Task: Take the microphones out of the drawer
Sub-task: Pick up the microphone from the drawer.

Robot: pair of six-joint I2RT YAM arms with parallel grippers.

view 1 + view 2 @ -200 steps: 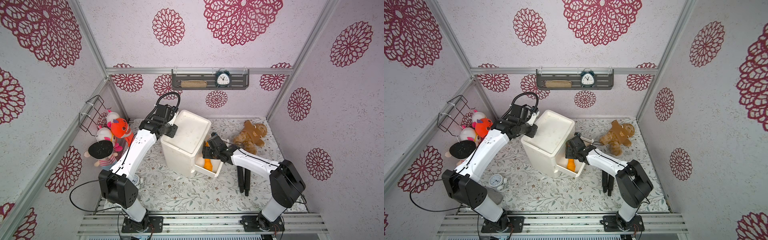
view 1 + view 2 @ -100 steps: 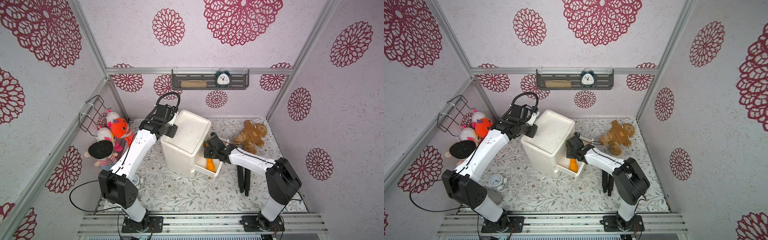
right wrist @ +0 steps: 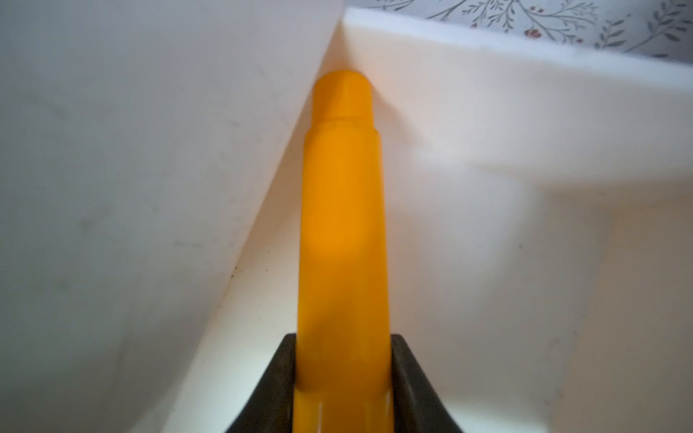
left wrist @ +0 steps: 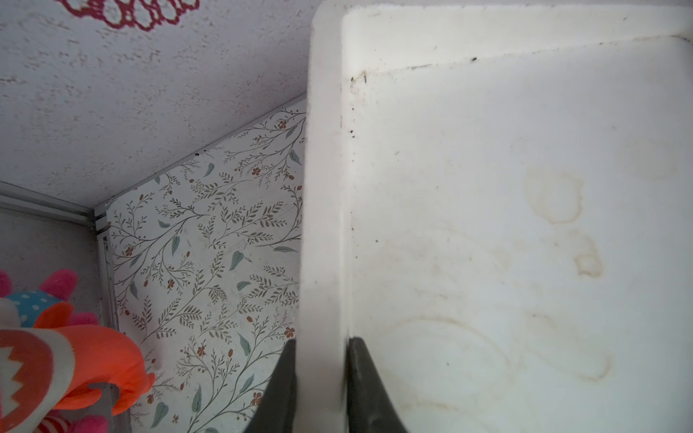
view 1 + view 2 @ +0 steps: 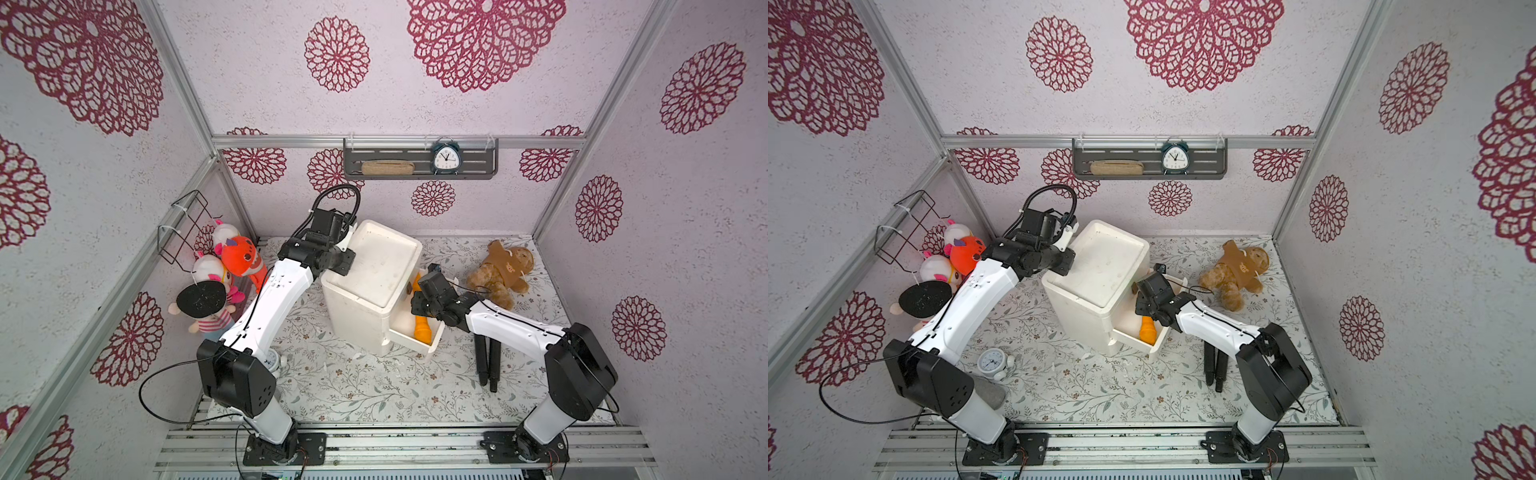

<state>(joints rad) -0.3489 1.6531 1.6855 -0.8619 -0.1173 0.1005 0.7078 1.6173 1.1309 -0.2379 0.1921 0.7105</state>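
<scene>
In both top views you see the white cabinet (image 5: pixel 384 266) (image 5: pixel 1104 266) standing at the middle of the floral mat (image 5: pixel 374 386) (image 5: pixel 1100 386), its drawer (image 5: pixel 434 338) (image 5: pixel 1158 343) pulled out towards the teddy bear (image 5: pixel 503 270) (image 5: pixel 1233 270). The microphone (image 5: pixel 422 326) (image 5: pixel 1148 330) lies inside that drawer. It is orange, and its long axis runs along the drawer beside the cabinet's front, from the far end to the near one. Its thicker head end points at the drawer's near wall. Your right gripper (image 5: pixel 417 309) (image 5: pixel 1144 309) reaches down into the drawer over the far part of the microphone, and from here its fingertips are hidden. Your left gripper (image 5: pixel 344 266) (image 5: pixel 1065 266) sits on the cabinet's top edge on the side away from the drawer.

In the left wrist view, the left gripper (image 4: pixel 320 348) has one dark finger outside the cabinet's (image 4: pixel 487 225) raised rim and one inside, clamped together on that rim. The orange plush (image 4: pixel 86 360) sits by the left wall.

In the right wrist view, the right gripper (image 3: pixel 343 356) has both fingers pressed flush against the microphone's (image 3: pixel 343 225) sides, so it is gripping the barrel. The microphone points straight away from the gripper. Its stepped, narrower end sits in the corner where the drawer's wall (image 3: pixel 487 112) meets a white face.
</scene>
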